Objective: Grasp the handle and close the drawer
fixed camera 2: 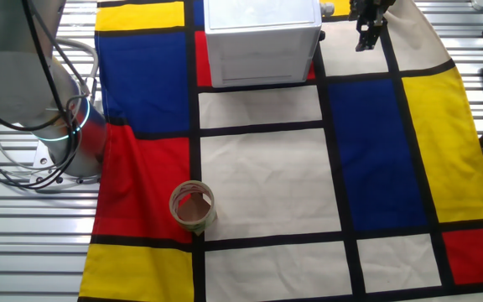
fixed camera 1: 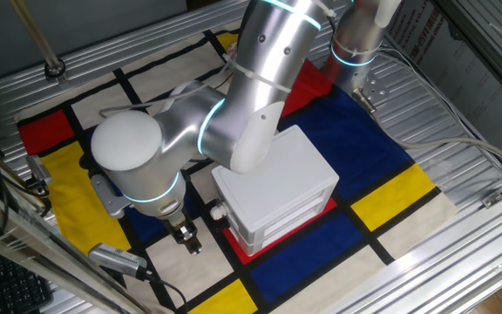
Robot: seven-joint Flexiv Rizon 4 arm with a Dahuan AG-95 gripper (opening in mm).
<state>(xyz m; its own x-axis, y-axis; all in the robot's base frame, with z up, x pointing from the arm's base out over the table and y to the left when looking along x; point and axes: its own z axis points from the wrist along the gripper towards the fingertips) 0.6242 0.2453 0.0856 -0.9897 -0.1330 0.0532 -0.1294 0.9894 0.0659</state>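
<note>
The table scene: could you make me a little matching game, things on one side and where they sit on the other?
Things:
1. white cabinet
2. gripper
3. tape roll
4. robot base

Places:
A. on the metal table, off the cloth
B. above a cream square beside the cabinet
C. straddling a red and a cream patch
D. over a red patch

Pairs: 1-D, 2-B, 3-C, 4-A

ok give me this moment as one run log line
gripper: beside white plastic mini cabinet, jaw state unclear | small knob handle: not grasped | white drawer: looks nearly closed | roll of tape: on cloth, apart
</note>
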